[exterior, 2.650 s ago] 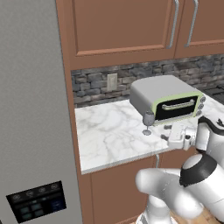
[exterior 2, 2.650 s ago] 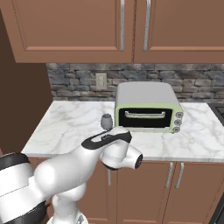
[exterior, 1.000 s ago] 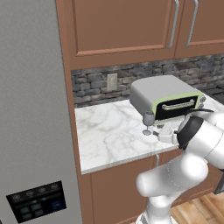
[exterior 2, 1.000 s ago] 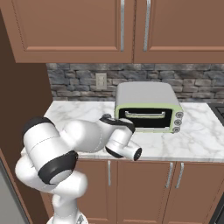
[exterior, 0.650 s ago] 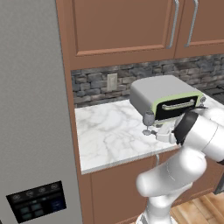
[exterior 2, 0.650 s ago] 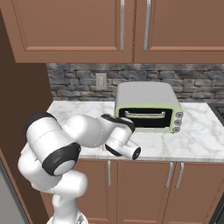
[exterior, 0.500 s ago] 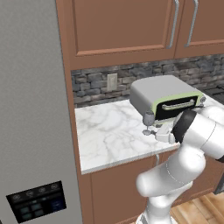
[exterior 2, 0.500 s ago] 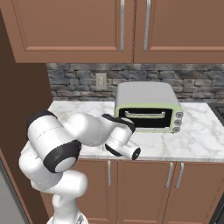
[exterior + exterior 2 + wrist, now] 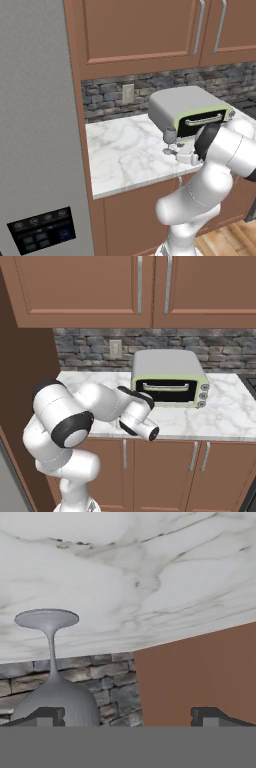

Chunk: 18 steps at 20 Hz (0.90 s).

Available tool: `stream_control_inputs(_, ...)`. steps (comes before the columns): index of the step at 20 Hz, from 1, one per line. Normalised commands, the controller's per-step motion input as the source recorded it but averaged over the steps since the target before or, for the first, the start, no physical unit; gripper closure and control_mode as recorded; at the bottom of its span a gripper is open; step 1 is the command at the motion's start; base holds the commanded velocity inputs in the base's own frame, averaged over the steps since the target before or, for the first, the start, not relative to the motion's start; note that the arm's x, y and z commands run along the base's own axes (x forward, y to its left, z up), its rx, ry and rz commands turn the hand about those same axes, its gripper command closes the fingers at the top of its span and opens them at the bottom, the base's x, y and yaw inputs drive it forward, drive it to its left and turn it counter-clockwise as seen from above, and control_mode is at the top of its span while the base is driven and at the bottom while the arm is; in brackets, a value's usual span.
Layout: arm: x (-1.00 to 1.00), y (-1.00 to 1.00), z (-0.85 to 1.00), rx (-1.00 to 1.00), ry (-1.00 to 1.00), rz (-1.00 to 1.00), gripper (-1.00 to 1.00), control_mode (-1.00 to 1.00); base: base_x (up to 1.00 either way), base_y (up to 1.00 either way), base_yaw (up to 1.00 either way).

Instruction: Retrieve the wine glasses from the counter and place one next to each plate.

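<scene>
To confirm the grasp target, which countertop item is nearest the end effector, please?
The small stemmed wine glass, right by the open end effector; the boxy toaster oven sits farther back.

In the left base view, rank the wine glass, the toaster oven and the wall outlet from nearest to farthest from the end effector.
1. Wine glass: standing on the counter, right beside the open end effector.
2. Toaster oven: just behind the glass, toward the backsplash.
3. Wall outlet: farthest, up on the stone backsplash, to the left.

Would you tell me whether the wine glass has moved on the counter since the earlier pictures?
No: the wine glass stands where it did, just left of the toaster oven.
</scene>
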Motion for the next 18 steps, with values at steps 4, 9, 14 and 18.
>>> stream_control_inputs(4, 0.13, 0.09, -0.02, 0.00, 0.00, -0.02, -1.00, -1.00, 0.00, 0.00, 0.00)
stream_control_inputs(9, 0.18, 0.12, 0.00, 0.00, 0.00, -0.02, -1.00, -1.00, 0.00, 0.00, 0.00)
stream_control_inputs(14, 0.27, 0.01, -0.06, 0.00, 0.00, -0.01, -1.00, -1.00, 0.00, 0.00, 0.00)
stream_control_inputs(18, 0.13, 0.00, -0.12, 0.00, 0.00, -0.01, -1.00, -1.00, 0.00, 0.00, 0.00)
